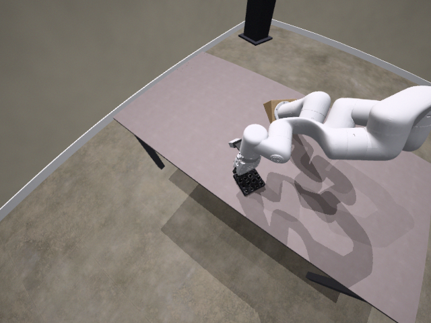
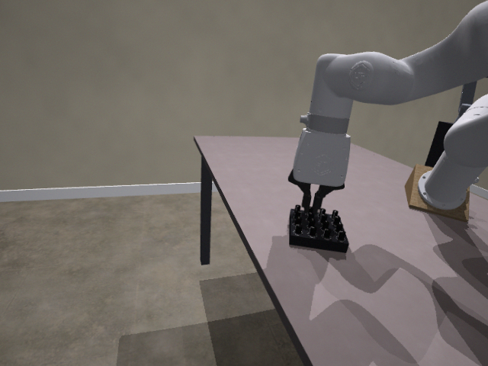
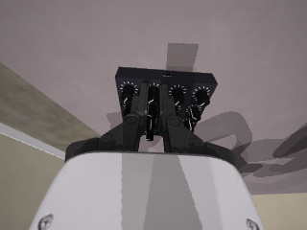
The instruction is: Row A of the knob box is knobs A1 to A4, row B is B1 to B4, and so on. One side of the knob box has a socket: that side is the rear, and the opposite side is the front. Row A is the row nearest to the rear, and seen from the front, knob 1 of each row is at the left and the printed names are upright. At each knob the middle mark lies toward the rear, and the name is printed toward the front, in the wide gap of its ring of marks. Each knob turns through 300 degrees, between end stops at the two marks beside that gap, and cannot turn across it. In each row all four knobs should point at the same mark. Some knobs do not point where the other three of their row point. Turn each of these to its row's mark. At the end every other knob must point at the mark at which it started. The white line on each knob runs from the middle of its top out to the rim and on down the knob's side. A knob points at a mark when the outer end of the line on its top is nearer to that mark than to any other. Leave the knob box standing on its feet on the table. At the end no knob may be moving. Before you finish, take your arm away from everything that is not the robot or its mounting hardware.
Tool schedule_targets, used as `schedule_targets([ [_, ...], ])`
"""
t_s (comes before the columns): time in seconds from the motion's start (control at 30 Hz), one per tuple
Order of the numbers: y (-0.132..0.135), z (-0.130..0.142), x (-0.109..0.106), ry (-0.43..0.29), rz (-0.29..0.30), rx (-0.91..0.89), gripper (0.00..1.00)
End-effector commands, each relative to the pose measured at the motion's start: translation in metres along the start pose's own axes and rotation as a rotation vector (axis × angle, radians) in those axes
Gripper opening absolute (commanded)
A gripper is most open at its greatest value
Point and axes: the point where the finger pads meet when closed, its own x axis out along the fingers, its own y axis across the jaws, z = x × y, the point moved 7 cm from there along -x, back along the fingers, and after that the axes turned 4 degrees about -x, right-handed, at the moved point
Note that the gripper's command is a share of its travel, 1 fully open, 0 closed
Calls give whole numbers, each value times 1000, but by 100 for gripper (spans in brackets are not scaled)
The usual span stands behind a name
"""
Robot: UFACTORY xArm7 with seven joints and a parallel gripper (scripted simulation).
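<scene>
The black knob box (image 2: 318,231) stands on its feet on the table, near the table's edge. It also shows in the top view (image 1: 249,182) and in the wrist view (image 3: 165,96). My gripper (image 2: 309,207) comes straight down onto the box's far left part. In the wrist view my two fingers are shut on one black knob (image 3: 151,117) with a white line, in the second column from the left of that view. Beyond them is a row of four knobs with white mark rings. The printed names are too small to read. My hand hides the near knobs.
The arm's base sits on a wooden block (image 2: 437,197) at the back right of the table. The table edge (image 2: 240,220) runs just left of the box. A black post (image 1: 256,21) stands on the floor beyond the table.
</scene>
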Motion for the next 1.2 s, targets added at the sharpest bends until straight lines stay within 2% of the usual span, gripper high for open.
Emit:
schedule_targets([
  [0.0,-1,0,-1,0,-3,-9,8],
  [0.8,-1,0,-1,0,-3,-29,8],
  [0.83,-1,0,-1,0,-3,-29,19],
  [1.17,-1,0,-1,0,-3,-29,19],
])
